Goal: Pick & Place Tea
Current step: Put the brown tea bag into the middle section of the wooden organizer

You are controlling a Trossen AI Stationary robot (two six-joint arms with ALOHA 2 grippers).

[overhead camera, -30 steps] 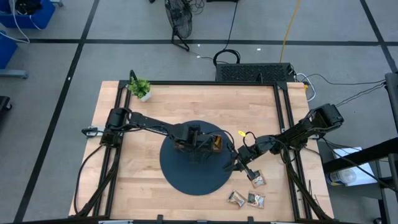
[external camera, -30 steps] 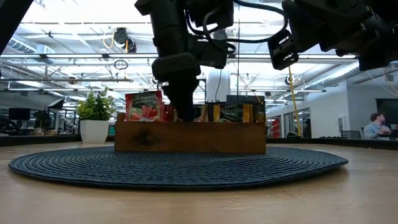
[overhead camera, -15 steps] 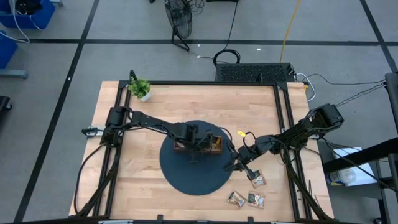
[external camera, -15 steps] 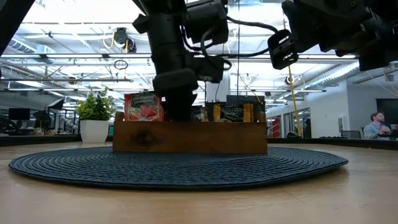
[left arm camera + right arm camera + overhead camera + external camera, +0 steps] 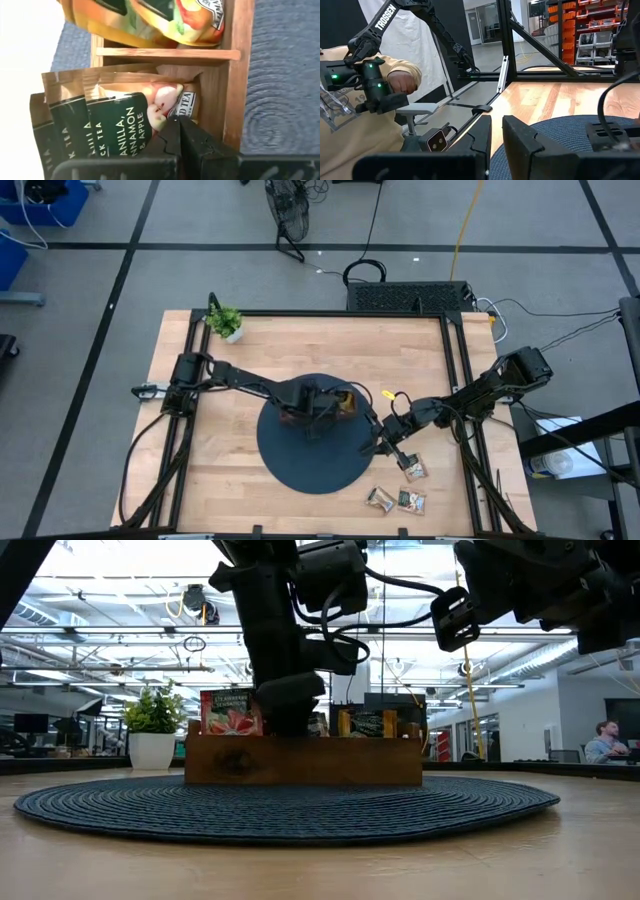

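Counter and round mat carry the tray (image 5: 318,408); we judge a placing step nearly done. Left gripper (image 5: 179,131), jaws together, sits among tea (image 5: 117,120) in its middle compartment. Right gripper (image 5: 383,442) waits, nearly shut and empty, near three loose sachets (image 5: 398,498), ours to fetch next.

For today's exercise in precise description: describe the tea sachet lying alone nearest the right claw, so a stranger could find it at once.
Start at the round dark mat in the middle of the wooden table and move off its right edge. Just beyond the right claw lies one tea sachet flat on bare wood. Unlike the two sachets lying side by side nearer the table's front edge, it lies on its own.
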